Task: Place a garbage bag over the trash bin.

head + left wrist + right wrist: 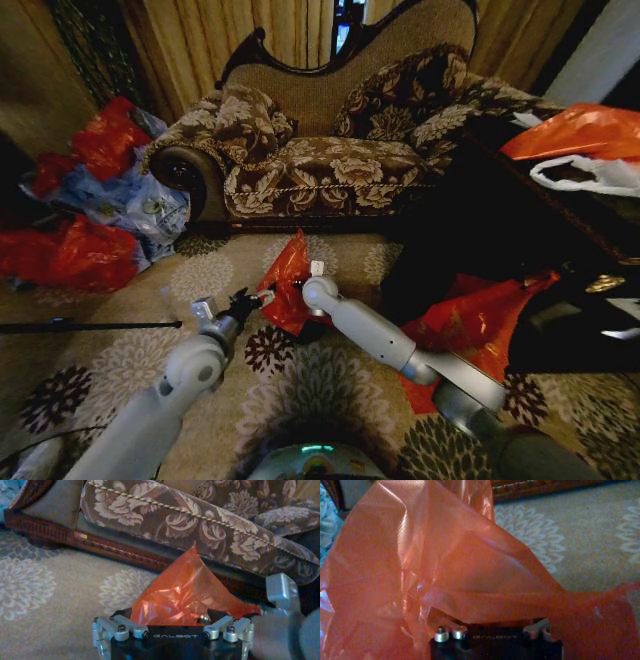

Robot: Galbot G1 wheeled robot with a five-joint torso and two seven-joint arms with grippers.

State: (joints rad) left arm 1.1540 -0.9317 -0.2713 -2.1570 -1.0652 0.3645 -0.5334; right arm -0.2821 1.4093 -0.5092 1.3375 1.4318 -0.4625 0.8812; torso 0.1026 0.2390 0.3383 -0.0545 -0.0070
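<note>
The garbage bag (pixel 288 285) is thin, glossy red plastic, standing in a peak on the carpet in front of the sofa. Both arms reach to it. My left gripper (pixel 258 298) is at the bag's left edge. In the left wrist view its jaws (pixel 170 615) are spread open with the bag (pixel 180 592) bulging between them. My right gripper (pixel 315 272) is at the bag's right side. In the right wrist view the bag (pixel 445 562) drapes over that gripper (pixel 492 624). The trash bin is hidden.
A floral sofa (pixel 320 170) stands just behind the bag. Stuffed red and blue bags (pixel 70 250) lie at the left. A larger orange-red bag (pixel 470 320) and a dark low table (pixel 560 210) crowd the right. A black rod (pixel 90 325) lies on the carpet at the left.
</note>
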